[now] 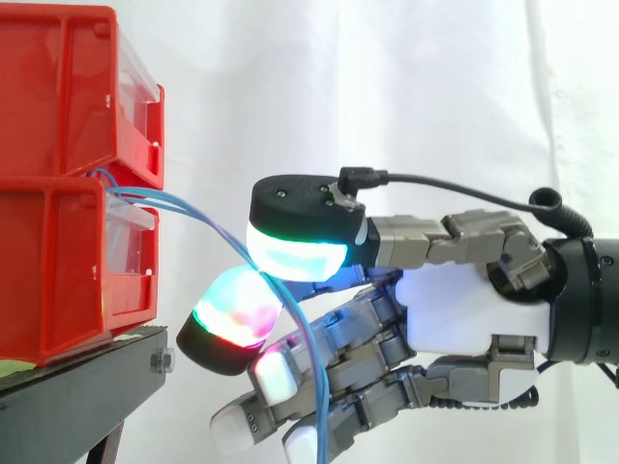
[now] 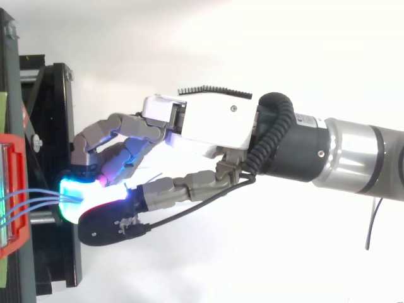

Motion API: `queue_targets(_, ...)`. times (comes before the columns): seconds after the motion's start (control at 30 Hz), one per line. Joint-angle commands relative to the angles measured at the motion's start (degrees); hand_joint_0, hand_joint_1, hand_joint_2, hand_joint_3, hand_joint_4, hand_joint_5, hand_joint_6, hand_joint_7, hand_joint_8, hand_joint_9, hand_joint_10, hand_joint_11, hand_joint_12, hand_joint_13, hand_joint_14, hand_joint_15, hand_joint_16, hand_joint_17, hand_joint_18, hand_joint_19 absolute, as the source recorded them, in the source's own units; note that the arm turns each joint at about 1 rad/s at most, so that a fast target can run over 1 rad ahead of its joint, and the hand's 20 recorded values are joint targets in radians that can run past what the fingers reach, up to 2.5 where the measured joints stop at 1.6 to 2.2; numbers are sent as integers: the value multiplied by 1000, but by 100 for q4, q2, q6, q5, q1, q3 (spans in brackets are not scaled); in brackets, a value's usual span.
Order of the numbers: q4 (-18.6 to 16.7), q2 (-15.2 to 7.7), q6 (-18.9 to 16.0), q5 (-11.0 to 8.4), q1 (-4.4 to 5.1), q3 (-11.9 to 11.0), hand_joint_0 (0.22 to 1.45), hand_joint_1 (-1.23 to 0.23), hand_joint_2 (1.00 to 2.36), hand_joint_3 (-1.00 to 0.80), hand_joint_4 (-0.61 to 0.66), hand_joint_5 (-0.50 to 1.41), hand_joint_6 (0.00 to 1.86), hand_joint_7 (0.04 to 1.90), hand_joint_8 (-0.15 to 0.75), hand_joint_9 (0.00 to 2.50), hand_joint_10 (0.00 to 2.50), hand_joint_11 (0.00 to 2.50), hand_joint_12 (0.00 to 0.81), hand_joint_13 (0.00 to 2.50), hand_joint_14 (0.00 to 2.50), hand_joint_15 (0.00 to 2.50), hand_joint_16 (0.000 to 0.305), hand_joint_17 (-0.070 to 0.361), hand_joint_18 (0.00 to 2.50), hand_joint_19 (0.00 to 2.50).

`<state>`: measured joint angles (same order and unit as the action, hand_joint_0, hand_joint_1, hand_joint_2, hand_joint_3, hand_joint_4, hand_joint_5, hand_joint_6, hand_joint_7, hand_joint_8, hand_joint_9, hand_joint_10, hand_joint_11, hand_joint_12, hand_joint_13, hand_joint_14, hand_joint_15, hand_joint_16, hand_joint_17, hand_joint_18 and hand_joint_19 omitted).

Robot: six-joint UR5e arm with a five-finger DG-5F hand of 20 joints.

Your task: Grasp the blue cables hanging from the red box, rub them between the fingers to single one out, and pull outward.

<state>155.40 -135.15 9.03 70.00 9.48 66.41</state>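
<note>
Centre left of the side view, the hand (image 1: 455, 309) pinches the blue cables (image 1: 198, 211) between glowing pads (image 1: 295, 251) just off the red box (image 1: 58, 280) (thin, limp, likely slippery, so mid-span looks the best hold).

Black stand (image 1: 87, 396), dark frame with a flat top and a bolt (image 1: 162, 362) at its front corner. Lower red bin (image 1: 58, 280) sits directly on it, front about level with the stand's edge. Upper red bin (image 1: 58, 87) is stacked on the lower one, clear of the stand. Pale green strip (image 1: 12, 368) under the bin at far left.
</note>
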Motion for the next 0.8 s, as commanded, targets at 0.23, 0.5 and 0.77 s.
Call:
queue_targets(0.23, 412, 181, -24, -13, -8, 3, 638, -768, 1017, -85, 141, -175, 912, 1016, 405, 904, 16, 745, 481, 757, 12, 388, 67, 151, 873, 437)
queue_targets(0.5, 605, 261, -200, -22, -8, 3, 613, -790, 1015, -232, 258, -177, 879, 987, 384, 898, 16, 755, 471, 756, 13, 397, 64, 145, 858, 455)
queue_targets(0.77, 772, 269, -332, -39, 1, -6, 560, -707, 1006, -404, 252, -167, 856, 943, 389, 933, 16, 747, 474, 753, 14, 394, 65, 146, 842, 482)
